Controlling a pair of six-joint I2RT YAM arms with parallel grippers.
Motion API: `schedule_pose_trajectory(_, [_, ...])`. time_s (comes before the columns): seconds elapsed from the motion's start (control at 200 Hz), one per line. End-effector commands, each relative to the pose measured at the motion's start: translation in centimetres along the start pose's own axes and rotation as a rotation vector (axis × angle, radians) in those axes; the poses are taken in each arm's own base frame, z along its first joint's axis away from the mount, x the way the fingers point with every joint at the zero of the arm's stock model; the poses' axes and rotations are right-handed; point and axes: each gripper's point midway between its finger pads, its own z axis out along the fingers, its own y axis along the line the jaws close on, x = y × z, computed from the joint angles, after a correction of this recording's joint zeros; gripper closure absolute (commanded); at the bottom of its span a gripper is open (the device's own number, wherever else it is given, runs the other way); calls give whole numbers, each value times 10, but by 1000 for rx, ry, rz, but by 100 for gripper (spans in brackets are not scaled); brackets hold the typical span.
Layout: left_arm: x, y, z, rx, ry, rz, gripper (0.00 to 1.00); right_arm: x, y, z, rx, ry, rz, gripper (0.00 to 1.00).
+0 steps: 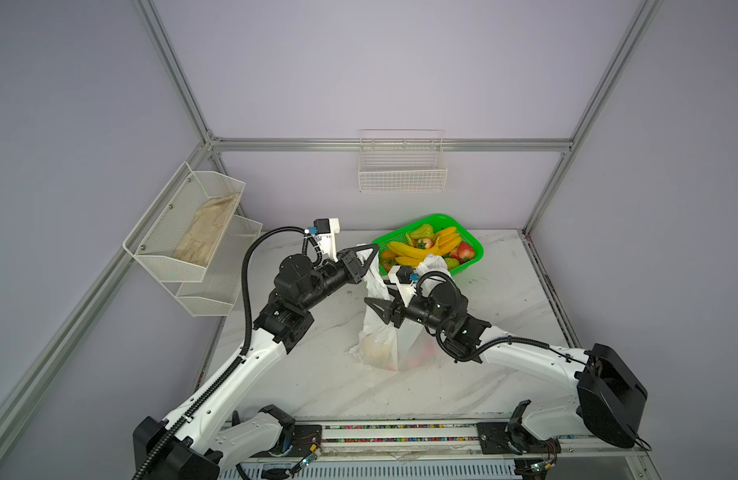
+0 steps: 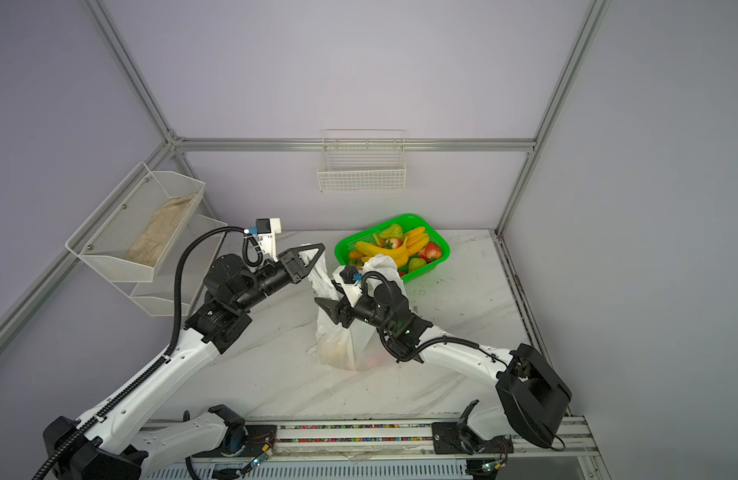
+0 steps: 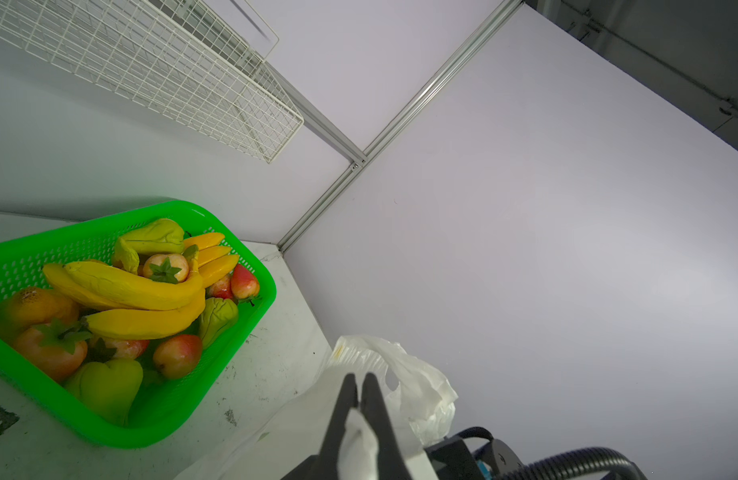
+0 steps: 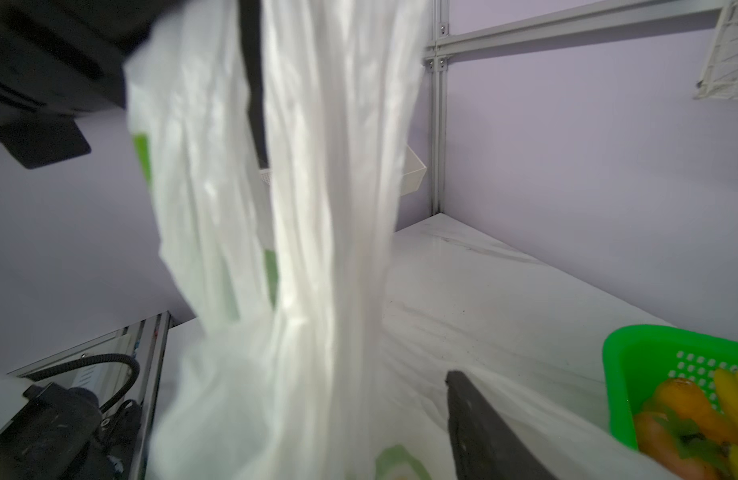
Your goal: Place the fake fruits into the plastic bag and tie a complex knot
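Observation:
The plastic bag [image 1: 377, 345] stands on the marble table with orange and red shapes showing faintly through its film. My left gripper [image 1: 373, 251] [image 3: 359, 382] is shut on one handle and holds it stretched up and back. The other handle [image 3: 417, 386] hangs crumpled beside it. My right gripper [image 1: 373, 307] is open at the bag's gathered neck [image 4: 317, 208]. In the right wrist view only one of its fingers [image 4: 475, 415] shows, and the film hides the other. More fake fruits [image 1: 425, 249] [image 3: 130, 291], bananas, apples and pears, lie in the green basket.
The green basket [image 1: 431, 218] sits at the back right of the table, just behind the bag. A white wire basket [image 1: 402, 166] hangs on the back wall. Mesh shelves [image 1: 184, 249] on the left wall hold a beige cloth [image 1: 205, 237].

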Motion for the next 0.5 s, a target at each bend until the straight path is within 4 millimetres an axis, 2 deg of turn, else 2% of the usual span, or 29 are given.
schedule_pose_trajectory(0.0, [-2,0,-4,15,-26,12,100,-42,-10,-7,198,-118,1,34])
schedule_pose_trajectory(0.105, [-2,1,-3,14,-25,3,100,-50,-6,-3,326,-141,-19,32])
schedule_pose_trajectory(0.11, [-2,1,-3,14,-24,3,100,-46,-6,-1,332,-132,-19,32])
schedule_pose_trajectory(0.235, [-1,2,-3,12,-24,-6,100,-41,-21,2,556,-150,14,33])
schedule_pose_trajectory(0.365, [-1,2,-4,11,-27,-9,100,-30,-31,2,696,-162,30,47])
schedule_pose_trajectory(0.495, [-3,3,-6,2,-38,-4,100,2,-42,2,766,-121,23,64])
